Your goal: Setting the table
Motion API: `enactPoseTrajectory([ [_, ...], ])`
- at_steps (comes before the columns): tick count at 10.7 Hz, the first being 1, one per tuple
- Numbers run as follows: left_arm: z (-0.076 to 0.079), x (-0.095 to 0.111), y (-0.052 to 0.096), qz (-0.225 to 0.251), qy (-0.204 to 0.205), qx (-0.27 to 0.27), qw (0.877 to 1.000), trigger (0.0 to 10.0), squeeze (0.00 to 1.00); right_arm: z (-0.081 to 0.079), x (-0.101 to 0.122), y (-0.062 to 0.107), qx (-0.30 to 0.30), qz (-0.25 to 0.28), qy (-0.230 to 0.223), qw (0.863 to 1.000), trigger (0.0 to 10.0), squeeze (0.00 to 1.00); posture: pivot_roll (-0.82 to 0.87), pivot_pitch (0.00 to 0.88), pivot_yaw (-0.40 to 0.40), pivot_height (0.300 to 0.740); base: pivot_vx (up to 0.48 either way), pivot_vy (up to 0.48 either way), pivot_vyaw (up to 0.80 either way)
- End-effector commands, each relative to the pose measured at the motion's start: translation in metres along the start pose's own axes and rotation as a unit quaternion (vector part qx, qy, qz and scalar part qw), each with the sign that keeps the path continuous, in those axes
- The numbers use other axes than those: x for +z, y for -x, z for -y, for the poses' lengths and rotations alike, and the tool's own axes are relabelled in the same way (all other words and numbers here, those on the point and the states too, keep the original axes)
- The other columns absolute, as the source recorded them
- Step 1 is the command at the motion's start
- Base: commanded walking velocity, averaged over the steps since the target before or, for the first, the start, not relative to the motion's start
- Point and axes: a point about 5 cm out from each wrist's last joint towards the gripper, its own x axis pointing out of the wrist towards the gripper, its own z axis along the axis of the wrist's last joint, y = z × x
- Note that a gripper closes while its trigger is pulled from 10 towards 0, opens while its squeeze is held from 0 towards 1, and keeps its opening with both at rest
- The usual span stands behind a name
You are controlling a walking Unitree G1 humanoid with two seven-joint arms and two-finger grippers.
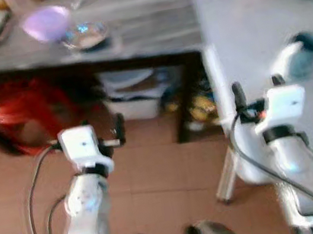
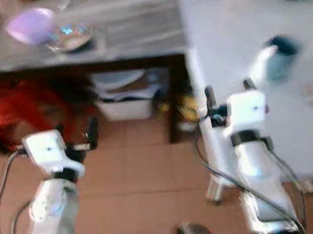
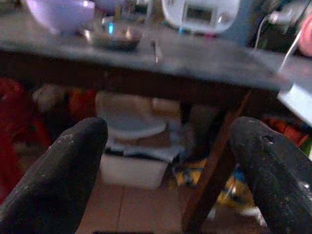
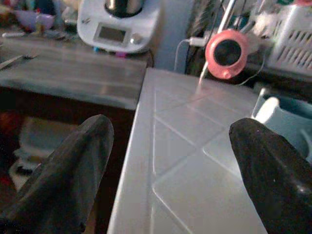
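- A dark grey bench is seen ahead, with a white-topped bench butted against it on the robot's right; both head views are blurred.
- A lilac bowl is placed on the dark bench towards its left end, and a shallow metal dish is set just beside it, on the side nearer the robot.
- A white kitchen appliance with a small display is stood at the back of the dark bench.
- A pink round object is found at the far edge of the white-topped bench.
- A white and blue mug-like vessel is seen on the white-topped bench, near the right arm; its exact shape cannot be told through the blur.
- The left gripper is held in the air in front of the dark bench, a little above the height of its top; its fingers are spread wide apart and nothing is held between them.
- The right gripper is held at the near corner of the white-topped bench; its fingers are likewise spread wide and nothing is gripped.
- Under the dark bench, a red plastic stool and a white box are stored on the floor.
- The floor is covered with reddish-brown tiles.
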Motion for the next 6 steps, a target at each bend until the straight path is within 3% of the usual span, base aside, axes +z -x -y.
enactPoseTrajectory([
  [1, -0.0006, 0.0029, 0.0011, 0.004, -0.004, 0.006, 1.000, 10.0, 0.00, -0.0001, 0.0012, 0.0026, 0.006, -0.001, -0.002, 1.000, 10.0, 0.00, -0.05, 0.176, 0.007, 0.740, 0.000, -0.465, 0.00],
  [4, -0.0012, 0.0036, 0.0025, 0.003, -0.008, 0.004, 1.000, 10.0, 0.00, 0.0005, 0.0033, 0.0009, 0.016, 0.002, 0.006, 1.000, 10.0, 0.00, -0.04, 0.185, 0.010, 0.740, 0.000, -0.466, 0.00],
  [6, 0.0030, 0.0033, 0.0027, 0.001, -0.020, -0.007, 1.000, 10.0, 0.00, 0.0062, 0.0052, -0.0022, -0.006, -0.001, -0.022, 1.000, 10.0, 0.00, -0.04, 0.200, 0.011, 0.740, 0.000, -0.454, 0.00],
])
